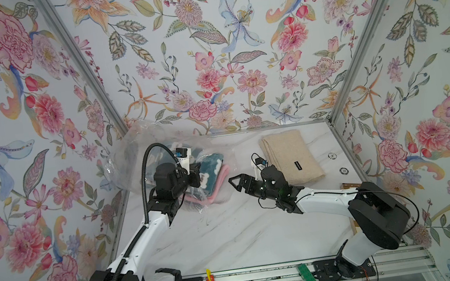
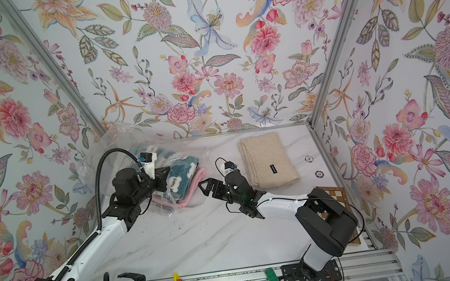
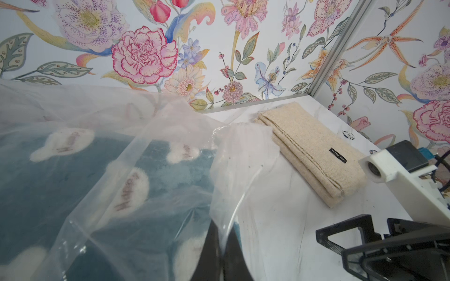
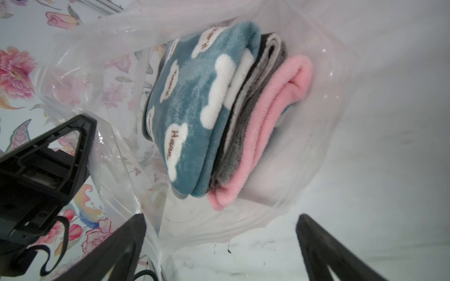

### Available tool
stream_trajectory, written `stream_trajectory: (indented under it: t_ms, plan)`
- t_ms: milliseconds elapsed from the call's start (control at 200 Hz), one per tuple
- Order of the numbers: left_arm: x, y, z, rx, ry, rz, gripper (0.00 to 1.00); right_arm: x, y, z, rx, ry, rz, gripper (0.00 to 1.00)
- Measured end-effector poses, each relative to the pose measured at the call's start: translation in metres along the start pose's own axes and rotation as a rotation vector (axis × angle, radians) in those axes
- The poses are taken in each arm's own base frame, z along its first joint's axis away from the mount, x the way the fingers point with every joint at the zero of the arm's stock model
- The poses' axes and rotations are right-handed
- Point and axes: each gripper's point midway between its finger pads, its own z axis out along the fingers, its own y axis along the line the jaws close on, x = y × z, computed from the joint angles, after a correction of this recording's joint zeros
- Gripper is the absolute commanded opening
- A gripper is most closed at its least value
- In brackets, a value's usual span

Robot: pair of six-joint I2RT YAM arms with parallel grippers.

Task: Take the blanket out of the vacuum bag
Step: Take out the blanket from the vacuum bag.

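Both arms are fixed by black bases on the aluminium rail (image 1: 253, 276). The left arm (image 1: 155, 227) has white shells, black joints and a ribbed black hose (image 1: 144, 199). The right arm (image 1: 326, 200) looks the same, with a white camera bracket (image 3: 394, 175) and black fingers (image 4: 314, 243).

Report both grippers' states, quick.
Left gripper: shut on the bag.
Right gripper: open, holding nothing.
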Motion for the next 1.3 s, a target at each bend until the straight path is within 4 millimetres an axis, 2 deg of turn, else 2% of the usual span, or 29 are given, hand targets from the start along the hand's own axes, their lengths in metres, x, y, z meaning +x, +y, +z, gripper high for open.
stream_trajectory:
  t_ms: [105,260,385,600,821,1126,1296]
  plan:
    - [0.001,0.0,0.0,0.001,0.001,-0.001,0.0,-0.008,0.019,0.018,-0.055,-0.008,0.018,0.99]
    - [0.003,0.0,0.003,0.003,0.01,-0.004,0.0,-0.016,0.027,0.05,-0.081,-0.006,0.054,0.96]
    - [0.003,0.001,0.003,0.002,0.01,-0.003,0.0,-0.015,0.024,0.074,-0.088,0.007,0.089,0.91]
    - [0.003,0.001,0.003,0.001,0.01,-0.004,0.0,0.008,0.003,0.098,-0.074,0.049,0.144,0.87]
    - [0.003,0.001,0.003,0.001,0.01,-0.004,0.0,0.021,0.002,0.109,-0.086,0.078,0.161,0.87]
    - [0.003,0.001,0.003,0.001,0.01,-0.004,0.0,0.03,0.001,0.108,-0.059,0.102,0.151,0.87]
    - [0.003,0.001,0.003,0.002,0.01,-0.004,0.0,0.03,0.016,0.111,-0.073,0.109,0.133,0.87]
